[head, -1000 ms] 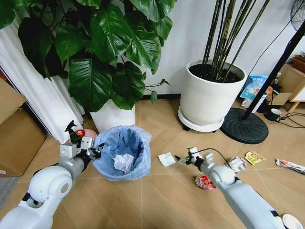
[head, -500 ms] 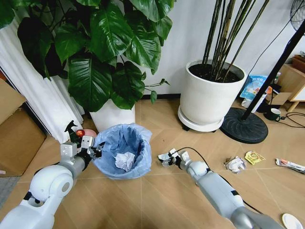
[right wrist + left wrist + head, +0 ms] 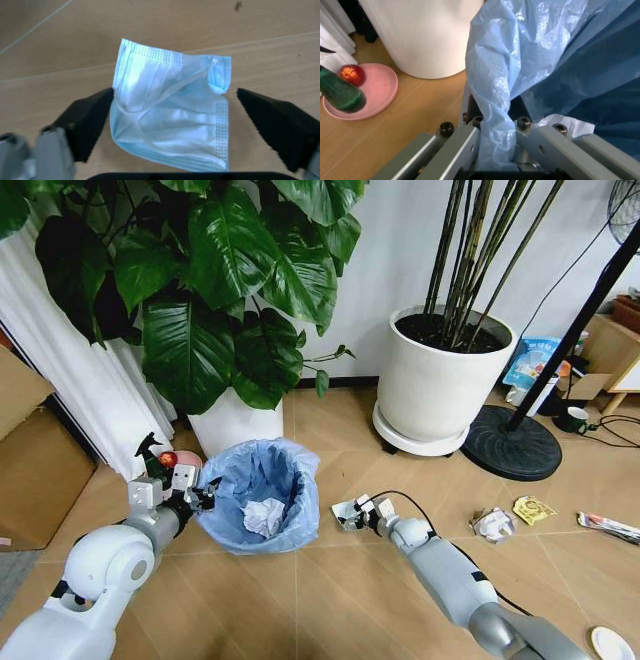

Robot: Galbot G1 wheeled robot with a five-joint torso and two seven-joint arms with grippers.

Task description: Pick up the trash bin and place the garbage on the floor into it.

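Grippers first: we see the left gripper (image 3: 190, 498) clamped on the left rim of the small round dark trash bin (image 3: 258, 500), its fingers (image 3: 470, 138) pinching the crinkly light-blue plastic bag (image 3: 495, 90) that lines it. That bin stands on the wooden floor (image 3: 330, 580) in front of a white plant pot (image 3: 235, 423) holding a broad-leafed green plant (image 3: 220, 300), and a crumpled white paper ball (image 3: 264, 517) lies inside it.

We find the right gripper (image 3: 352, 515) low over the floor just right of the bin, its dark fingers (image 3: 85, 120) spread wide on either side of a flat, pleated light-blue face mask (image 3: 172, 122), not closed on it. Farther right on the floor lie more garbage: another crumpled white paper (image 3: 492, 524), a yellow wrapper (image 3: 533, 510), a long thin wrapper (image 3: 608, 526) and a white round disc (image 3: 611, 643) near the picture's corner.

Beside the left gripper we see a pink plate (image 3: 375, 93) carrying a red fruit (image 3: 352, 74), with a green spray bottle (image 3: 339, 93) at its edge.
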